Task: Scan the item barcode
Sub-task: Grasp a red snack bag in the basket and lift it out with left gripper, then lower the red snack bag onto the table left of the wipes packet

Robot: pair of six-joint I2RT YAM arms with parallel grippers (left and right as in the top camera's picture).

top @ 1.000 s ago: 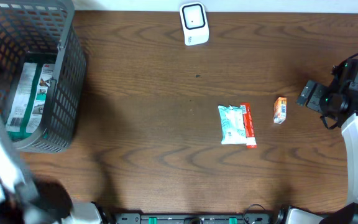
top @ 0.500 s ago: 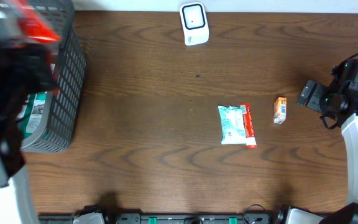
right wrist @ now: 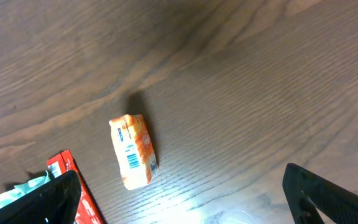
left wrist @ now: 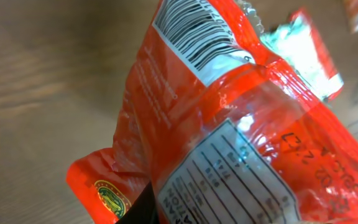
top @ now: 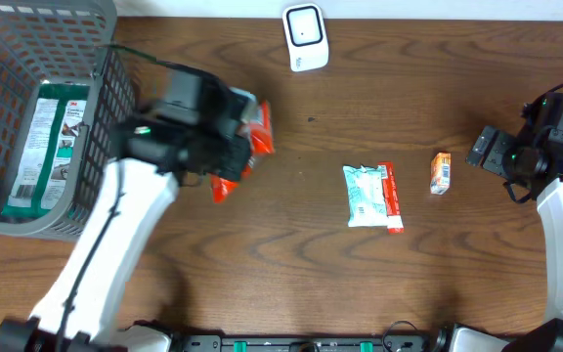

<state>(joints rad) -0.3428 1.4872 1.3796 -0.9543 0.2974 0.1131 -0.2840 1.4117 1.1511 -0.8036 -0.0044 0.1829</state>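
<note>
Wood-grain surface, dark brown, fills the overhead view, with a pale strip along its far edge. A grey basket sits at the far left corner with 1 green-and-white packet inside. A white scanner stands at the far middle. The left gripper is clamped on the orange packet over the surface just right of the basket, its barcode facing the wrist camera. The right gripper rests with its jaws wide apart near a small orange box. A white pouch lies mid-surface.

Now outside basket: orange packet (left gripper's)
</note>
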